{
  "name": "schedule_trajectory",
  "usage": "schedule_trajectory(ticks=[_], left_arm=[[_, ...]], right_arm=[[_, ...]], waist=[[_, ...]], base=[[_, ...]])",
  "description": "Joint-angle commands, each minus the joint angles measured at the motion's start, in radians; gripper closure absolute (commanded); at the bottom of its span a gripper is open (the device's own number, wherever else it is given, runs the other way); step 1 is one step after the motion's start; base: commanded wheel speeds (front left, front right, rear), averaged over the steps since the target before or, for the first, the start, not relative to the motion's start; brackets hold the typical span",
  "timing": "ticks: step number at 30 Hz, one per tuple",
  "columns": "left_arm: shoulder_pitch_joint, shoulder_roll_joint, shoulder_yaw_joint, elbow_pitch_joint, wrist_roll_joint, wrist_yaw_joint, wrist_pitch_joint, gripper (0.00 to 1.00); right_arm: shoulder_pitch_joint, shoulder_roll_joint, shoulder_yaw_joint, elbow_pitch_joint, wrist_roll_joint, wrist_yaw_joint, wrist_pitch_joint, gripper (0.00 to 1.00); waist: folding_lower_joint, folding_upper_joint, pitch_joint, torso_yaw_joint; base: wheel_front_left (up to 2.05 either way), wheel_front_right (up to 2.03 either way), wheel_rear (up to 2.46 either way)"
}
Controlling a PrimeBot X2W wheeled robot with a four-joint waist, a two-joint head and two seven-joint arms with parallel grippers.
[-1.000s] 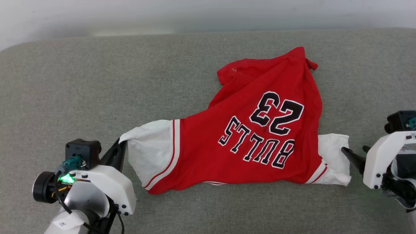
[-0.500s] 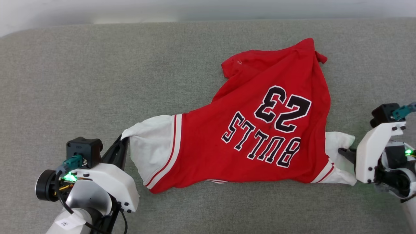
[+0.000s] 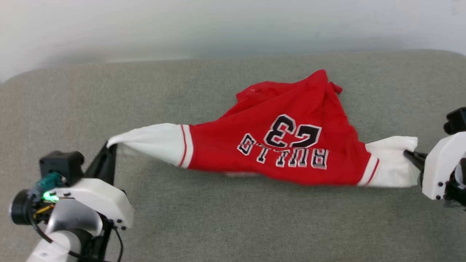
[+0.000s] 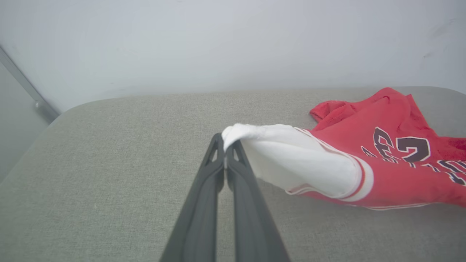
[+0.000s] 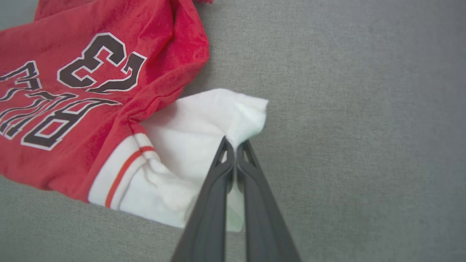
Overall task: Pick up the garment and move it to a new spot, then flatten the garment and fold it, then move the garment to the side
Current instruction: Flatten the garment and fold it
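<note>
Garment lies on the grey cushion, right of centre in the head view, face up with its "BULLS 23" lettering upside down to the robot. It is drawn out sideways between the two arms. The left gripper is pinched tight on the tip of the left sleeve, and the left wrist view shows the fingers closed together with white cloth caught between the tips. That sleeve hangs clear of the cushion. The right gripper is likewise closed on the edge of the right sleeve, which is being lifted off the cushion at its held end. The red body sags between them, and its far part is bunched into a peak near the back of the cushion.

As I judge it, the pick-up is only just under way: both holds are made, but most of the cloth is not yet off the cushion. Carrying it to a new spot, flattening, folding and setting it aside all remain.
</note>
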Motion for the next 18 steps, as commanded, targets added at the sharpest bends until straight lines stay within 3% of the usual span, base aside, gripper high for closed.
schedule_trajectory(ticks=[1, 8, 18], left_arm=[[-0.011, 0.006, 0.009, -0.007, -0.004, 0.001, -0.002, 1.0], [-0.136, 0.033, 0.054, 0.016, -0.04, -0.029, 0.017, 1.0], [-0.518, -0.022, 0.021, 0.24, -0.07, -0.116, 0.028, 1.0]], right_arm=[[0.013, 0.002, -0.009, -0.008, -0.007, -0.001, 0.004, 1.0], [-0.026, 0.025, -0.082, -0.075, -0.043, -0.001, 0.029, 1.0], [-0.288, 0.069, -0.128, -0.065, -0.157, -0.001, -0.065, 1.0]], waist=[[-0.0001, -0.0001, -0.021, -0.016], [-0.0001, -0.0001, -0.061, -0.037], [-0.0001, -0.0001, -0.03, -0.045]], base=[[0.0, 0.0, 0.0], [0.0, 0.0, 0.0], [0.0, 0.0, 0.0]])
